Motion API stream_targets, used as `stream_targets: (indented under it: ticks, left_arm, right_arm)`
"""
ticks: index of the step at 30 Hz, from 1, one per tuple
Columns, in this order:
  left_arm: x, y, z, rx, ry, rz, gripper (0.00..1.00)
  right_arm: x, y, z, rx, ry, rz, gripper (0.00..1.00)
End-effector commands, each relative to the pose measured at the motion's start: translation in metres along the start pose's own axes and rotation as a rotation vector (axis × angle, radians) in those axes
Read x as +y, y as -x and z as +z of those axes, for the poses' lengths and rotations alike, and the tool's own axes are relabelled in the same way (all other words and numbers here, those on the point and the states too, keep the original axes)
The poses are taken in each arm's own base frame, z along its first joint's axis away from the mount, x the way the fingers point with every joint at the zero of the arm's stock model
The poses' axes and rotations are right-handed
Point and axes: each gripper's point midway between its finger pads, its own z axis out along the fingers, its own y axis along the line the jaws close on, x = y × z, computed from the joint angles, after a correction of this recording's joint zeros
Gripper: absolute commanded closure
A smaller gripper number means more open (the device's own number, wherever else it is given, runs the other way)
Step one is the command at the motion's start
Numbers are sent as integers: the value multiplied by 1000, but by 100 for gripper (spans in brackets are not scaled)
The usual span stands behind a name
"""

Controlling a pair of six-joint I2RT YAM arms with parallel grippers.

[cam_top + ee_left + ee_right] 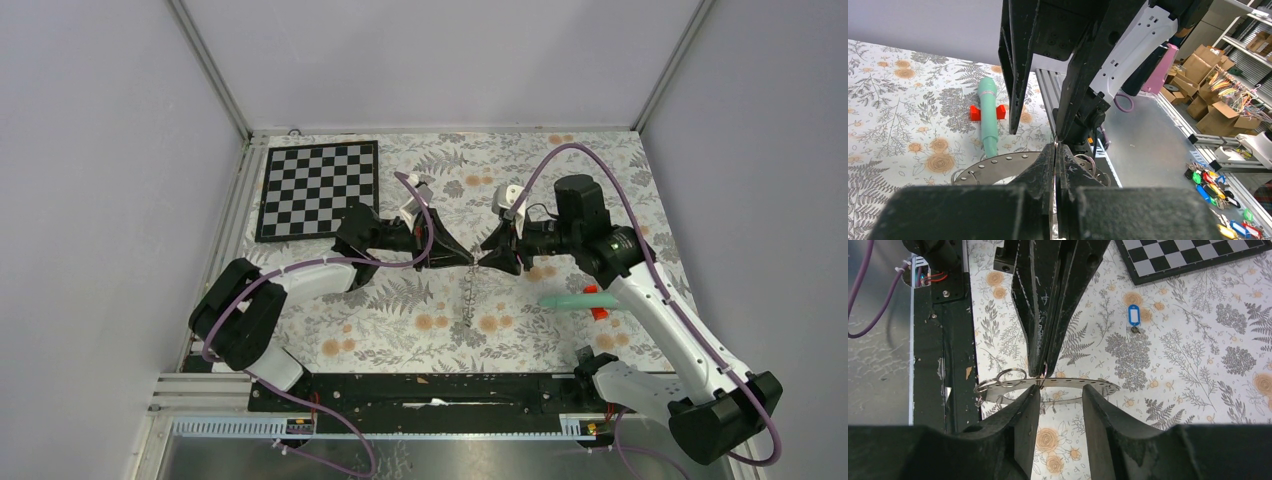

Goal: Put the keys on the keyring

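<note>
Grey keyring (1088, 384) in left hand (1042, 371), right hand (1060, 391) agape

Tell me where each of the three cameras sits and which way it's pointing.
Top camera: above and behind the arm bases, looking down on the table; both arms show, left gripper and right gripper meeting mid-table.
Left wrist: rides the left arm, faces the right gripper and teal stick; own shut fingers at the bottom.
Right wrist: rides the right arm, faces the left gripper and chequered board; own open fingers at the bottom.
Shared: both wrist views show the hoop.
</note>
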Motion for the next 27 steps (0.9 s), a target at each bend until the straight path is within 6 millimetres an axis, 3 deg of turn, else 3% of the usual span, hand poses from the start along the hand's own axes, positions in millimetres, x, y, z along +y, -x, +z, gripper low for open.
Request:
stream_targets:
  ticks: [1, 6, 15, 24, 27]
  left_arm:
    - [-8, 20, 3, -63, -11, 84, 100]
    - [-7, 20, 3, -70, -5, 79, 100]
    - [-7, 19, 4, -74, -4, 79, 100]
    - [-7, 20, 3, -83, -2, 90, 100]
    - [-8, 20, 3, -81, -4, 89, 100]
  right_arm:
    - [4, 24, -3, -64, 33, -32, 56]
    - [5, 18, 1, -65, 48, -16, 57]
    - [5, 16, 7, -77, 69, 18, 73]
    - [3, 6, 13, -69, 71, 57, 74]
    - [2, 5, 15, -72, 72, 71, 80]
